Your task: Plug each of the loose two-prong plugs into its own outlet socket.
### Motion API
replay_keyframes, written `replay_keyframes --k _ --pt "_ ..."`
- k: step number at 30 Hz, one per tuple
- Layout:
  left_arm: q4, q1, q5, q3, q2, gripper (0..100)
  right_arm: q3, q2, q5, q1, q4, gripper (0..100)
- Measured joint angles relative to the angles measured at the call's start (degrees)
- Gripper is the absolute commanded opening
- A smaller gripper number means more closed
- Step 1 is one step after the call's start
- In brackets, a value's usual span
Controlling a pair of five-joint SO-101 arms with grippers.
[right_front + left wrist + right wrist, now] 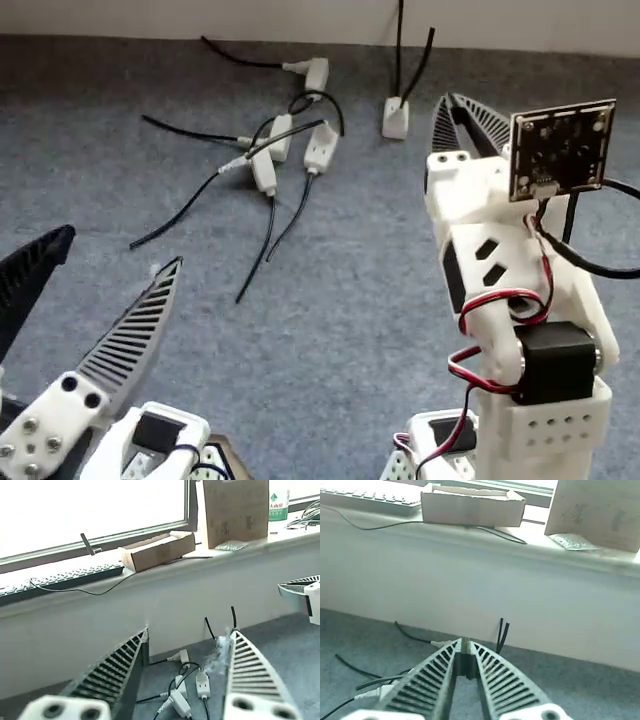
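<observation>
white two-prong plugs and white socket pieces on thin black cords are seen lying in a loose cluster on the grey carpeted surface. the cluster is in the far middle part of the surface, well apart from both arms. two of the white pieces lie side by side, and the cords are crossed over each other. one more white plug is placed farther back, near the pale wall. a small white block with two black cords going upward is placed to the right of the cluster. which pieces are already joined cannot be told.

the left gripper is seen at the near left side of the surface. its black ribbed fingers are spread widely and nothing is held between them. in the left wrist view the cluster is seen through the gap between them. the right gripper is seen near the small white block, with its fingers pressed together at the tips and nothing pinched.

on the window ledge behind, a flat brown cardboard box and a dark keyboard are seen.
</observation>
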Motion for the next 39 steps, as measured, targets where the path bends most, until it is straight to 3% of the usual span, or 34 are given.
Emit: replay_keyframes --k 7,13,16,19,24,30,39 --pt "0.0 0.09 1.32 16.88 -7.21 22 0.0 -5.8 0.0 -6.95 6.07 0.6" --pt "-3.08 0.18 14.77 31.21 -12.57 20 5.98 -12.75 0.0 -7.47 9.32 0.6" --pt "-6.07 0.18 17.23 37.63 -17.58 20 12.48 -15.65 0.0 -7.12 9.32 0.6" --pt "-8.62 -0.79 17.67 44.84 -23.38 20 19.08 -18.9 0.0 -2.81 9.23 0.6" --pt "-15.65 -8.44 15.82 59.52 -33.85 20 30.07 -24.53 0.0 5.01 6.24 0.6" --pt "-25.14 -9.85 11.34 79.91 -42.99 20 42.37 -29.8 0.0 5.63 3.08 0.6" --pt "-37.1 -9.85 10.64 108.13 -51.16 20 59.6 -35.34 0.0 5.63 -0.62 0.6"
